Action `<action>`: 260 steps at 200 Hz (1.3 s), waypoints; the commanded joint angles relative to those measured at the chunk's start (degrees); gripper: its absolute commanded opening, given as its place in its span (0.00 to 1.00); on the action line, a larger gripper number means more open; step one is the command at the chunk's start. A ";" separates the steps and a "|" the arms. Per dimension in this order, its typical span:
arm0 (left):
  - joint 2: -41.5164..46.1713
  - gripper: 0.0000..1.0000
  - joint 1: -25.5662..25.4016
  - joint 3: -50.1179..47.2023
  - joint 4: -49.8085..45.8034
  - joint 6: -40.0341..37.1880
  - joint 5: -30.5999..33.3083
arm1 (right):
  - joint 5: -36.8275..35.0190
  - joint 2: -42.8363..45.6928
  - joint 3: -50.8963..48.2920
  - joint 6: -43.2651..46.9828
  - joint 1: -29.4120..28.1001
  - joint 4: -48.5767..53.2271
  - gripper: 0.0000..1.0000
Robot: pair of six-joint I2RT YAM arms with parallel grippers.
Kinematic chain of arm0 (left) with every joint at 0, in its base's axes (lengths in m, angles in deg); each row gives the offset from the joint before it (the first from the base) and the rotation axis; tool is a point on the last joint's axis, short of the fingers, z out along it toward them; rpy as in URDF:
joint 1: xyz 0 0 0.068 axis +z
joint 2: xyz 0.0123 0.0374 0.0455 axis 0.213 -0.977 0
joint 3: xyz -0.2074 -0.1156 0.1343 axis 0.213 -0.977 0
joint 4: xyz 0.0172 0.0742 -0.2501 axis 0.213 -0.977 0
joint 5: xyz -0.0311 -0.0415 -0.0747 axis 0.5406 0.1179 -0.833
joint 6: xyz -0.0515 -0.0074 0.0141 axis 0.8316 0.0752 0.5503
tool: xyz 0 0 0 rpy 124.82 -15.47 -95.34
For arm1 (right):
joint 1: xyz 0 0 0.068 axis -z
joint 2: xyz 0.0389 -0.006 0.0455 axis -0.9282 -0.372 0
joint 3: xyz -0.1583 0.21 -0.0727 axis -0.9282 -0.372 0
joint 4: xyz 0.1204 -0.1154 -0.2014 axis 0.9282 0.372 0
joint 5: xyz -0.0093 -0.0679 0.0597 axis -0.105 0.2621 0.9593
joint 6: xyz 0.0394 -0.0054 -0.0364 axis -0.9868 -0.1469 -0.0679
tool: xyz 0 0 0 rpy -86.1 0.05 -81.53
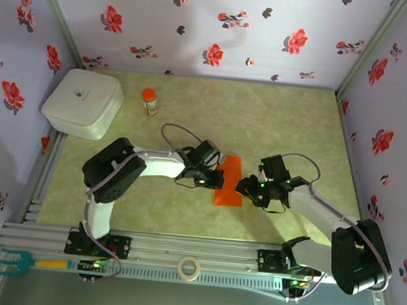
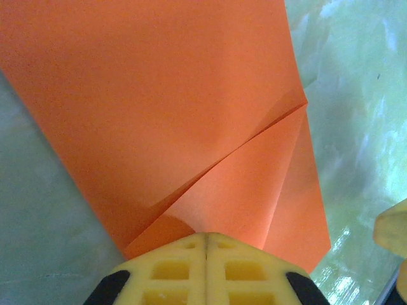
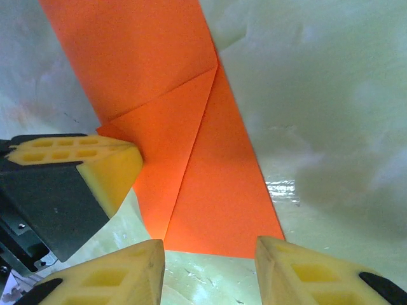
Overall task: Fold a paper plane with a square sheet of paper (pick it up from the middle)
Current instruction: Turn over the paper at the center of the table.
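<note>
L pincer (image 2: 206,244) clamped shut on the orange paper (image 2: 159,95) at its folded flap. R pincer (image 3: 210,262) open, paper's edge just ahead of its tips, flat on worktop (image 3: 331,95).

Left gripper (image 2: 206,244): jaws closed flush, bottom centre, gripping the near edge of a folded flap (image 2: 248,190). The square sheet of paper (image 2: 159,95) is orange and spans the upper frame. Pale green tabletop (image 2: 356,95) lies on both sides.

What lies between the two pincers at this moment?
The orange paper, one corner folded over. The top view shows it between the left pincer and the right pincer.
</note>
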 commanded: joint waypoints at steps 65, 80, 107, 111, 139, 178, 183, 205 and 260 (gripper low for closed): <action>-0.02 0.05 -0.55 -0.77 -3.34 -0.06 0.78 | 2.70 -5.46 -1.82 -2.83 -1.82 -6.25 0.42; -0.05 0.05 -0.59 -0.89 -3.26 -0.04 0.79 | 2.44 -6.51 -1.91 -3.10 -1.82 -6.97 0.42; 0.02 0.05 -0.55 -0.98 -3.25 -0.04 0.71 | 2.85 -7.57 -2.16 -3.87 -1.82 -9.93 0.43; 0.04 0.05 -0.55 -0.98 -3.26 -0.03 0.71 | 3.00 -7.70 -2.24 -3.96 -1.82 -10.53 0.43; -0.03 0.05 -0.55 -1.05 -3.43 -0.07 0.67 | 4.12 -8.55 -1.87 -4.85 -1.85 -13.97 0.43; -0.16 0.05 -0.56 -0.91 -3.43 -0.06 0.71 | 3.38 -9.10 -0.30 -4.22 -1.82 -11.42 0.44; -0.17 0.05 -0.55 -0.94 -3.43 -0.18 0.73 | 2.93 -8.52 -0.41 -3.98 -1.78 -10.44 0.44; 0.07 0.05 -0.55 -1.06 -3.27 -0.09 0.71 | 0.92 -4.81 -1.23 -2.62 -1.82 -5.27 0.44; 0.24 0.04 -0.54 -1.38 -3.26 -0.09 0.72 | 3.36 -3.12 -2.61 -1.21 -1.84 -2.09 0.48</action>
